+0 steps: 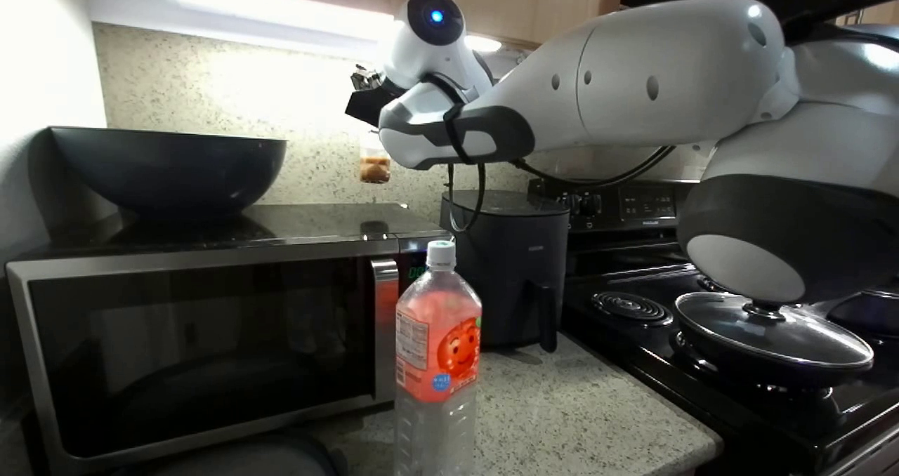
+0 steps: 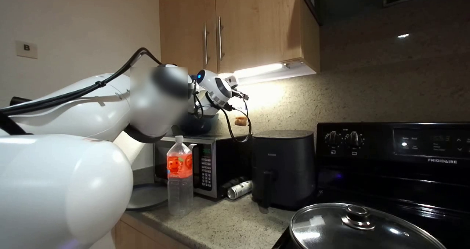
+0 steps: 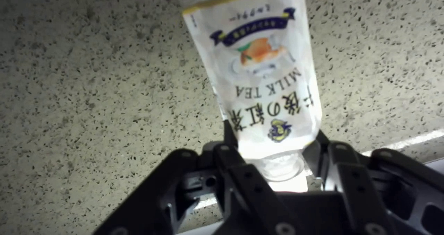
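Observation:
My gripper (image 3: 274,138) is shut on a milk tea bottle (image 3: 263,68) with a white label, gripping it near one end. The label print reads upside down in the wrist view. In both exterior views the bottle's brownish lower part (image 1: 374,170) (image 2: 241,121) hangs below the wrist, in front of the speckled backsplash. It is above the microwave's dark top (image 1: 323,222), apart from it, with its reflection below. The arm hides most of the gripper in both exterior views.
A dark bowl (image 1: 168,170) stands on the microwave (image 1: 204,342). A large bottle with a red label (image 1: 439,349) stands in front. A black air fryer (image 1: 516,279), a can (image 2: 239,190) and a lidded pan (image 1: 772,332) are nearby. Cupboards (image 2: 257,25) hang above.

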You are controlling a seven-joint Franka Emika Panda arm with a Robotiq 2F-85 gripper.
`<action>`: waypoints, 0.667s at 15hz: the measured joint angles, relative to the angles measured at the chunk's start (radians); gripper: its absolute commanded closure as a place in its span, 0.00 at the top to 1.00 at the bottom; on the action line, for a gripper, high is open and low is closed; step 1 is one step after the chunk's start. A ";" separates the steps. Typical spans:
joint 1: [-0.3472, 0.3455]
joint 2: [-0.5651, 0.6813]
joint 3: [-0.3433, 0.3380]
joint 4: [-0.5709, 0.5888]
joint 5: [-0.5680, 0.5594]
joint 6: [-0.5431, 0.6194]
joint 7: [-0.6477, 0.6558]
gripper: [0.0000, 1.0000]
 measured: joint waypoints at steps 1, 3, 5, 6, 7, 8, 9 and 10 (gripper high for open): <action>0.000 0.002 0.001 -0.005 -0.002 0.000 -0.007 0.23; 0.000 0.002 0.001 -0.036 -0.002 0.000 -0.028 0.23; 0.001 -0.002 -0.005 -0.096 -0.002 0.001 -0.030 0.23; 0.003 -0.008 -0.015 -0.132 -0.002 0.019 -0.027 0.23; 0.009 -0.019 -0.028 -0.171 -0.002 0.020 -0.027 0.23; 0.020 -0.030 -0.043 -0.216 -0.002 0.020 -0.027 0.23; 0.034 -0.038 -0.064 -0.263 -0.002 0.020 -0.024 0.23; 0.051 -0.046 -0.087 -0.307 -0.002 0.022 -0.014 0.48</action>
